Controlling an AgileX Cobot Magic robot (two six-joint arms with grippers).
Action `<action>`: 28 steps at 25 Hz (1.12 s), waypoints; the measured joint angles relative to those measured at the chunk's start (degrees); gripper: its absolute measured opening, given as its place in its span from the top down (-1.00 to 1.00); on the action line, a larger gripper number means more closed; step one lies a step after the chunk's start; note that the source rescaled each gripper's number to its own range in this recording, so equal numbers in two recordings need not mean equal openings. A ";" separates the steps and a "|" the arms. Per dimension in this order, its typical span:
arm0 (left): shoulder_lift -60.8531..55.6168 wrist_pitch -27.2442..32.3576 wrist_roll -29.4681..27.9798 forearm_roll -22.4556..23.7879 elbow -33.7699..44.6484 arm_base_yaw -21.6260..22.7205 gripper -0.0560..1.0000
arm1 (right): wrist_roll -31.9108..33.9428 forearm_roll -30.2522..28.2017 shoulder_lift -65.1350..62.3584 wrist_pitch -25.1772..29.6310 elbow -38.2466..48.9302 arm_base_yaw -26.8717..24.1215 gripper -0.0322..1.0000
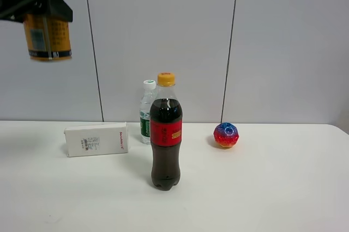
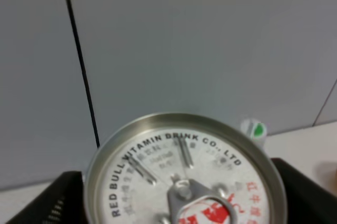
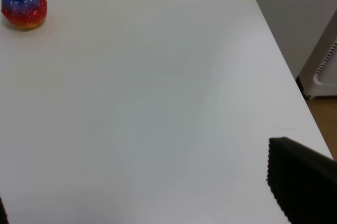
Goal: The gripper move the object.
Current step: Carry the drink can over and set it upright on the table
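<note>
The left gripper (image 1: 43, 10) holds the gold can (image 1: 49, 38) clenched near its top, high above the left side of the table (image 1: 272, 188) — a stiff, smooth, thin-walled cylinder, likely slippery and dentable, best squeezed lightly across the body. The right gripper (image 3: 138, 192) hangs with its 2 jaws spread, empty.

Place: you are looking at a robot test bench in a plain, lab-like room.
Table: a smooth white table (image 1: 283, 188).
Wall: flat grey wall (image 1: 163, 25) panels with thin dark seams (image 1: 93, 47).
Props: unrelated goods set apart, namely a cola bottle (image 1: 166, 134), a water bottle (image 1: 146, 113), a white box (image 1: 96, 139) and a red-blue ball (image 1: 226, 135).
Rig: your left gripper (image 1: 46, 8) holds a gold can (image 1: 49, 38) in mid-air.
Floor: brown wood floor (image 3: 322, 116) past the table's edge.
</note>
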 joint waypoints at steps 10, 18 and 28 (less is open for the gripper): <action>0.10 -21.82 -0.15 -0.25 20.76 0.00 0.86 | 0.00 0.00 0.00 0.00 0.00 0.00 -1.00; 10.49 -35.22 -0.18 1.57 25.62 0.00 0.86 | 0.00 0.00 0.00 0.00 0.00 0.00 -1.00; 25.32 -50.74 -0.23 7.27 25.64 0.00 0.86 | 0.00 0.00 0.00 0.00 0.00 0.00 -1.00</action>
